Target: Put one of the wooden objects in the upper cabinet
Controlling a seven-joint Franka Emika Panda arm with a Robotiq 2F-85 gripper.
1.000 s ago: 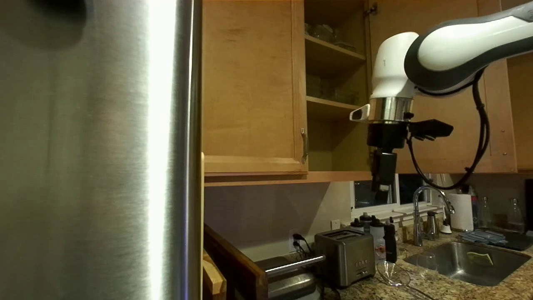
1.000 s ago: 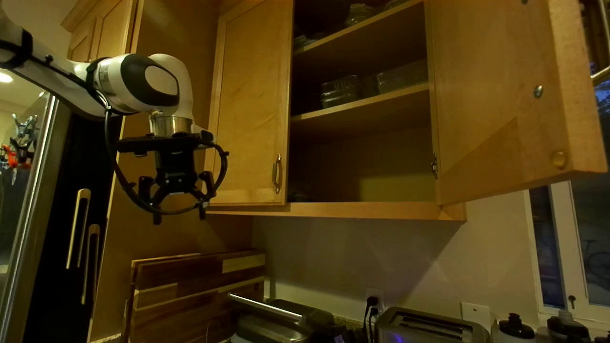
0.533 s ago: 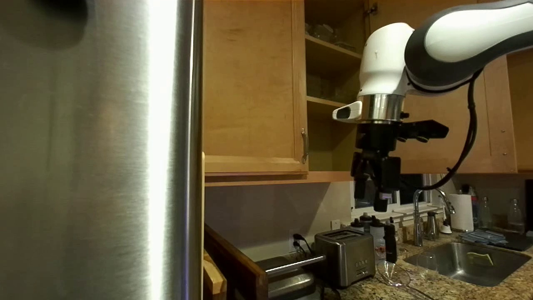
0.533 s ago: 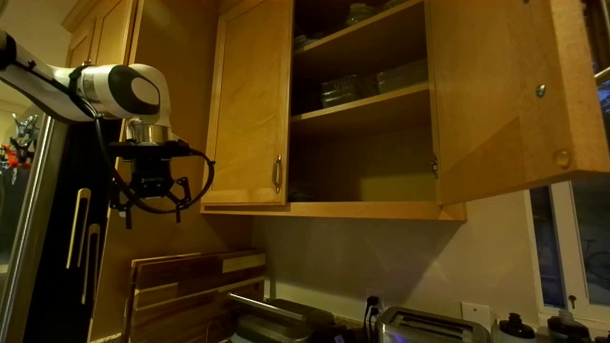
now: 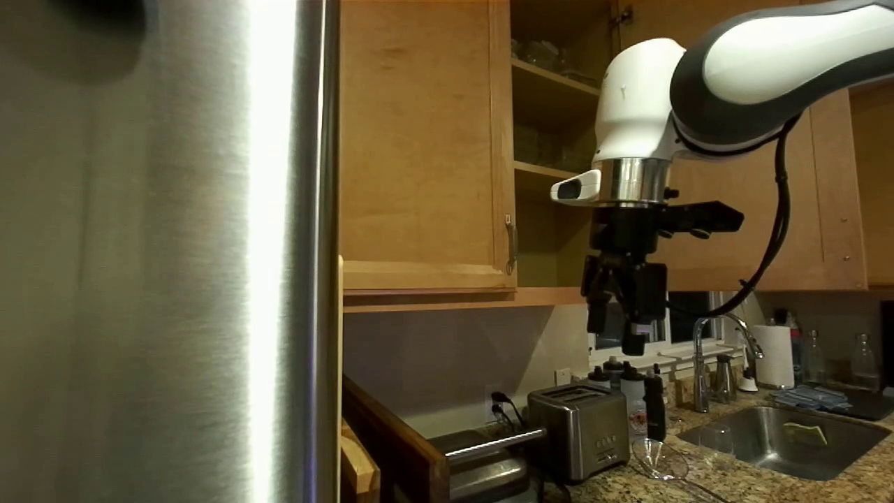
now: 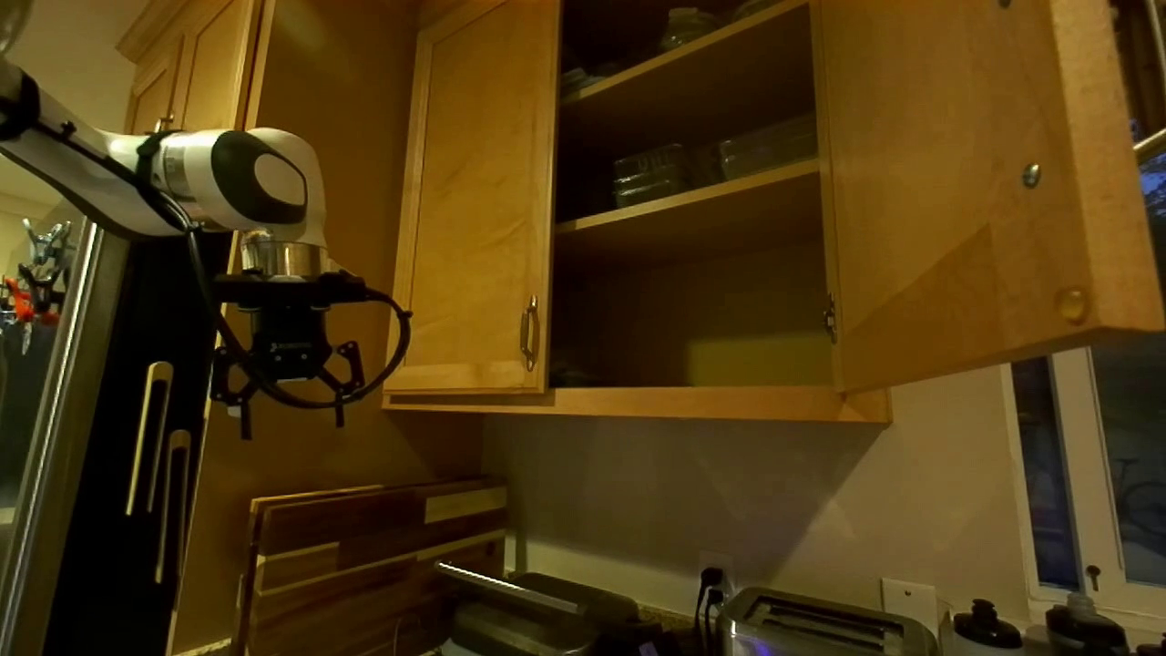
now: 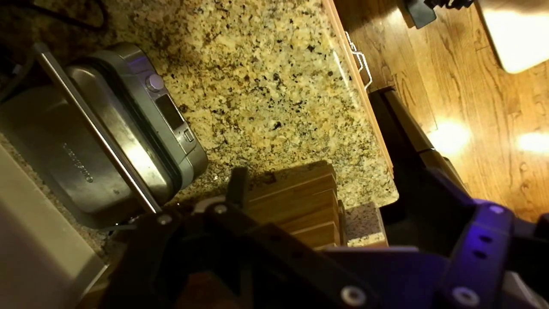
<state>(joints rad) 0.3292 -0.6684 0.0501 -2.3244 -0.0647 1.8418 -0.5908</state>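
The hand (image 6: 292, 423) hangs in the air with its two fingers spread wide and pointing down, higher than the wooden boards (image 6: 364, 565). The boards stand up on the worktop (image 7: 266, 86) just beside the silver grill (image 7: 133, 150). The upper cabinet (image 6: 683, 402) is up above the toaster (image 5: 580, 433), with one door (image 6: 478, 210) shut, one door (image 6: 956, 182) swung open, and see-through boxes (image 6: 649, 173) on a shelf (image 6: 692, 196).

Faced in smooth wood at the upper cabinet (image 5: 419, 140), brushed metal at the fridge (image 5: 188, 279), and glossy stone at the bench (image 7: 257, 94); finished matt at the tool (image 6: 292, 423).
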